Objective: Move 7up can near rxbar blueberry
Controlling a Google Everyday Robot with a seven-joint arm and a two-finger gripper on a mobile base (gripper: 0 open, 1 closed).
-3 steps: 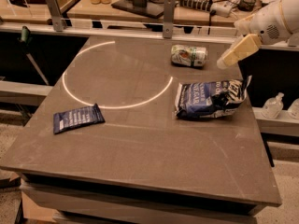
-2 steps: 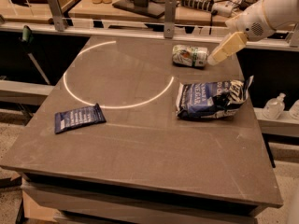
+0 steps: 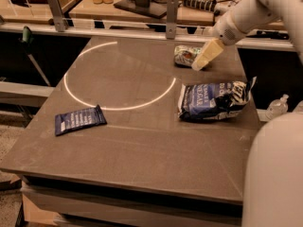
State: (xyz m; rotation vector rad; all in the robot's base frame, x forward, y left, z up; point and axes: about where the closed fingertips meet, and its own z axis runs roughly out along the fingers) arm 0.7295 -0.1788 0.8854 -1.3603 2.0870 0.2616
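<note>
The 7up can (image 3: 185,56) lies on its side at the far right of the grey table (image 3: 142,145); its label is white and green. My gripper (image 3: 202,60) comes down from the upper right on the white arm, with its tan fingertips right at the can's right end and partly in front of it. The rxbar blueberry (image 3: 79,119), a flat dark blue wrapper, lies at the table's left side, far from the can.
A puffy dark blue-and-white chip bag (image 3: 215,100) lies on the right side, just in front of the can. A bright ring of light (image 3: 118,77) marks the tabletop. A rail with posts (image 3: 171,11) and a cluttered counter run behind. A white robot part (image 3: 274,174) fills the lower right.
My gripper has moved left and down, from right of the can to right against its right end. The can, the bar and the bag have not moved.
</note>
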